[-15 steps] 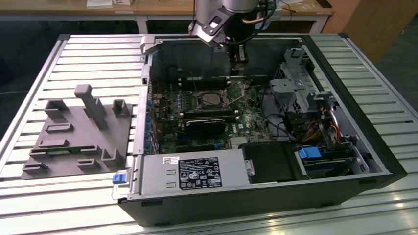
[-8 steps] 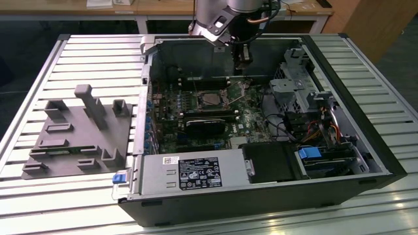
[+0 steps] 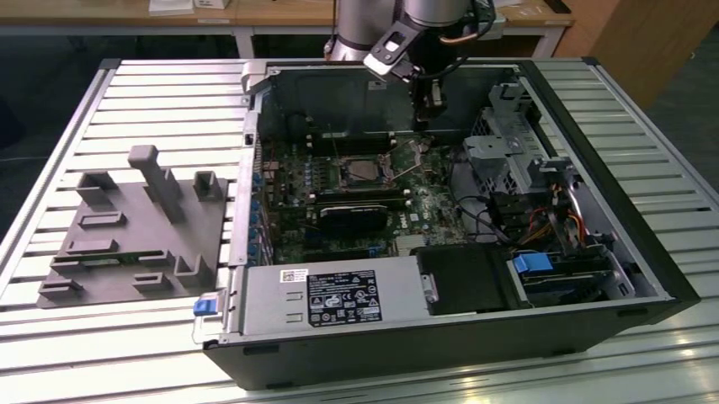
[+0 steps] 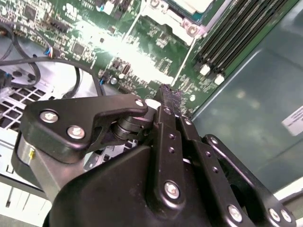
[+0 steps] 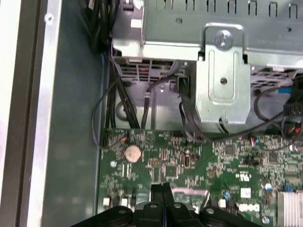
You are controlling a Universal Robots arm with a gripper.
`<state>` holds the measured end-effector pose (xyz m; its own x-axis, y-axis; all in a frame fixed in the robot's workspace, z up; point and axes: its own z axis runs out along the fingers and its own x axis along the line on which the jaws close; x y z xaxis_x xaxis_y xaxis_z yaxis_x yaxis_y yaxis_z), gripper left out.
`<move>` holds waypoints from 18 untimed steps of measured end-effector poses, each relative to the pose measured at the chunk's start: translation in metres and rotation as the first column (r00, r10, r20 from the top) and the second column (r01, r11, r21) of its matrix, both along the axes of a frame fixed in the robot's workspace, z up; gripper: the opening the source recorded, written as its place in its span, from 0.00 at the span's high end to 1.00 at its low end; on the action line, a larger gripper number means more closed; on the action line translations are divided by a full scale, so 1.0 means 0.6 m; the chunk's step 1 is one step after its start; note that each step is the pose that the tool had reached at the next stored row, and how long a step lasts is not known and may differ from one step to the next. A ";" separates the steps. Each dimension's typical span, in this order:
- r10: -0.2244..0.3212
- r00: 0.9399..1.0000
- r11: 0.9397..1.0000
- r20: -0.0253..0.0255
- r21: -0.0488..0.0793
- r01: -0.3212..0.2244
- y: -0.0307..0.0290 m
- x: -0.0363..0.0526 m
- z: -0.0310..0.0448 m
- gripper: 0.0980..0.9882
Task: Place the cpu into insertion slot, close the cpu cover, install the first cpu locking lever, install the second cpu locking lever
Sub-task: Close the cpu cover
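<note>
Closest, my gripper (image 4: 165,92) hung with fingers together above the motherboard (image 5: 199,161). The insertion slot (image 3: 362,171) lay toward the exterior view's left, and a coin cell (image 5: 132,152) showed in the first wrist view.

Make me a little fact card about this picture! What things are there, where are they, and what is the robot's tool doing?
place: open case lying on a slatted table
arm: arm reaches down into the case
tool: tool shut, tip close over the green board
slot: slot mid-board, silver rim, at the exterior view's left of the tool
heatsink: black heatsink next to the slot
fixture: grey fixture on the table, at the exterior view's left of the case
</note>
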<state>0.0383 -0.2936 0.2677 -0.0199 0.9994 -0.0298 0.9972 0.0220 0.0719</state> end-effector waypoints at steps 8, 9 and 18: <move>0.000 1.000 1.000 0.000 0.000 0.000 -0.0011 0.007 -0.002 1.00; 0.000 1.000 1.000 0.000 0.000 0.000 -0.0022 0.008 -0.002 1.00; 0.000 1.000 1.000 0.000 0.000 0.000 -0.0228 0.020 -0.003 1.00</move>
<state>0.0502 -0.3073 0.2660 -0.0197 0.9994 -0.0298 0.9972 0.0218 0.0719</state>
